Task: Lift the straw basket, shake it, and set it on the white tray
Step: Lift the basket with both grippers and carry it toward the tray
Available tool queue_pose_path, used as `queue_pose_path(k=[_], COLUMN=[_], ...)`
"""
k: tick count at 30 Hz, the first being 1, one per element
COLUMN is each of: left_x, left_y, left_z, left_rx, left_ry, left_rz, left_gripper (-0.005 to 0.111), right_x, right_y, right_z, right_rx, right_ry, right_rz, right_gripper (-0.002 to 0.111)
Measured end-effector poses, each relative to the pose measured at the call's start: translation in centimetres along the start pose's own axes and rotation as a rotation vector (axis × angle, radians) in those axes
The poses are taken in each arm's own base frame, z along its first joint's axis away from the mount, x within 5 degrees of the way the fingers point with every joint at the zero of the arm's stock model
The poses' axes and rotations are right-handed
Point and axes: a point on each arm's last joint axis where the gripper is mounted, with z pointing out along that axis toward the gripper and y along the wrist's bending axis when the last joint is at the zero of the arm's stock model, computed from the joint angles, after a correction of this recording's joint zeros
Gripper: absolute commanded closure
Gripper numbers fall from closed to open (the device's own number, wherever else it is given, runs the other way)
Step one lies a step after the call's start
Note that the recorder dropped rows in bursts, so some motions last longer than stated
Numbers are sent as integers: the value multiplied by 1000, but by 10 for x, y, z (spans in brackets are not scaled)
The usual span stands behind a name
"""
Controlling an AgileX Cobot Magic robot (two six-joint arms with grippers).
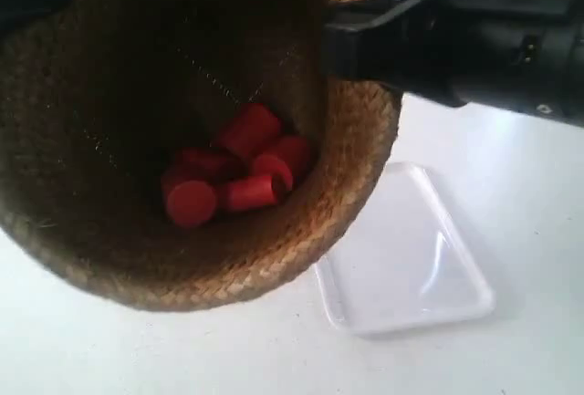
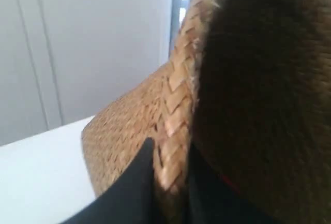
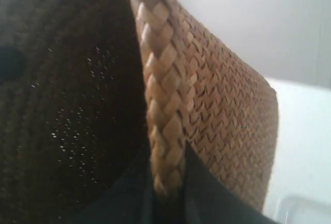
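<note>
The straw basket [image 1: 301,240] is held up off the table and tilted, its dark inside facing the exterior camera. Several red cylinders [image 1: 237,171] lie piled at its bottom. My left gripper [image 2: 170,175] is shut on the braided rim [image 2: 178,94], one finger outside the wall and one inside. My right gripper [image 3: 168,175] is shut on the rim [image 3: 160,89] on the opposite side in the same way. The arm at the exterior view's right [image 1: 474,39] clamps the rim there. The white tray [image 1: 411,258] lies on the table beside and below the basket, with nothing on it.
A white table [image 1: 511,358] spreads under everything. A pale wall or cabinet [image 2: 93,43] stands behind the basket in the left wrist view. A corner of the tray [image 3: 302,208] shows in the right wrist view.
</note>
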Motion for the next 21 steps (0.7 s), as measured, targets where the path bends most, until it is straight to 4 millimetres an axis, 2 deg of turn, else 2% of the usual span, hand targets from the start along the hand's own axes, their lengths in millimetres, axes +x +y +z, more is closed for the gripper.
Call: queue_pose_path(k=[3,5,6,8,11,13,15,17,19,21], left_x=[16,24,25,16,-2,-1,11,20,23,13], left_y=[12,13,8,-4,-14,-7,1,1,-8,-15], left_z=[16,26,26,18,-4,-4,7,17,15,3], left_rx=[-87,-61,-18,62,77,-6,-63,-41,42,84], left_ry=[19,77,102,89,-20,-69,-40,18,58,19], left_rz=[-45,-65,-65,-31,27,27,10,-5,-8,1], left_gripper=[107,107,107,107,107,107,107,107,107,107], right_x=[10,27,32,31,15,12,22,37,41,29], right_y=[-12,-23,-24,-17,0,-1,-11,-19,-15,-2], right_z=[18,35,37,28,8,11,26,39,35,18], right_rx=[41,90,99,80,-6,-14,28,69,65,10], right_ry=[11,121,165,189,48,-29,14,125,191,142], right_rz=[-30,-4,20,50,3,-23,-19,45,75,78], right_gripper=[108,108,108,108,108,108,108,108,108,108])
